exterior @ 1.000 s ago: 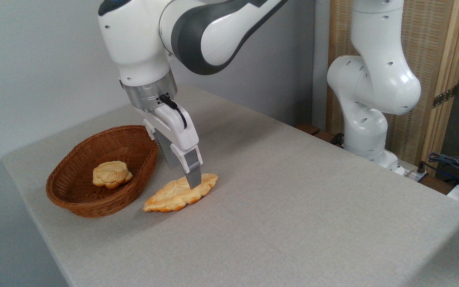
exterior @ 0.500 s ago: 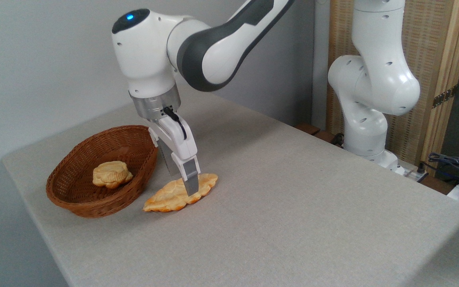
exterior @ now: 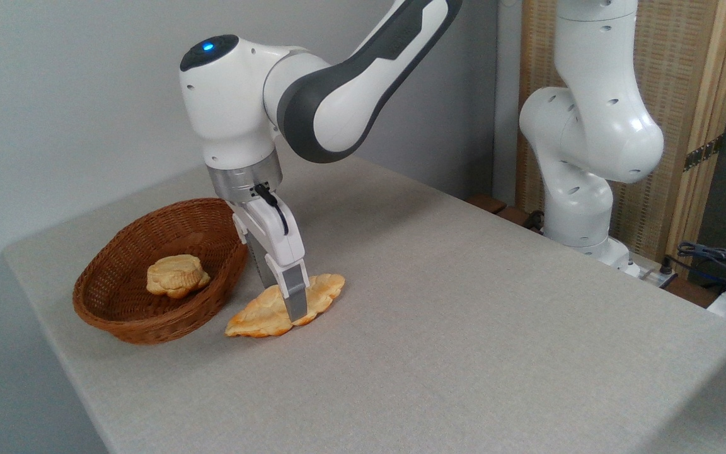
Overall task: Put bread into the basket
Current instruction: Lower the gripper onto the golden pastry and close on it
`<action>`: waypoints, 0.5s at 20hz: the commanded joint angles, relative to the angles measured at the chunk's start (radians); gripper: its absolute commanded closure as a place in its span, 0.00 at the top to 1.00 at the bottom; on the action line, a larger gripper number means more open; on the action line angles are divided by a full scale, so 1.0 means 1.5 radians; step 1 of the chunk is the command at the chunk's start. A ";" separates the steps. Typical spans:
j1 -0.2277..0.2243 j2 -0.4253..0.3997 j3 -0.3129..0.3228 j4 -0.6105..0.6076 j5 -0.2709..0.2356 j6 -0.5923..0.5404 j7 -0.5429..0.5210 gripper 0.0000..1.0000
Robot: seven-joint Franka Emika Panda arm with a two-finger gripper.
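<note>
On your grey table [exterior: 464,328] the gripper [exterior: 288,301] has dropped lower, fingers spread astride the bread [exterior: 256,318] beside the basket [exterior: 111,315], so close next.

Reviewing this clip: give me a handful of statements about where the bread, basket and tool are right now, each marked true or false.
1. The braided bread lies on the table, outside the basket. True.
2. The basket is empty. False: a small pale bun sits inside it.
3. The tool is down at the braided bread, its near finger in front of the loaf's middle. True.
4. The braided bread is lifted clear of the table. False: it rests flat on the surface.
5. The basket is to the right of the braided bread. False: it is to its left.
</note>
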State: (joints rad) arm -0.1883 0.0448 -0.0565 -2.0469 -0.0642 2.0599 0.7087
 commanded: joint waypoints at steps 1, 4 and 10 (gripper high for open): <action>-0.007 0.001 0.006 -0.004 0.007 0.019 0.010 0.49; -0.007 0.001 0.006 -0.003 0.006 0.018 0.026 0.39; -0.007 -0.002 0.006 -0.002 0.005 0.012 0.027 0.39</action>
State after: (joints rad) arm -0.1886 0.0456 -0.0561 -2.0467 -0.0633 2.0615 0.7350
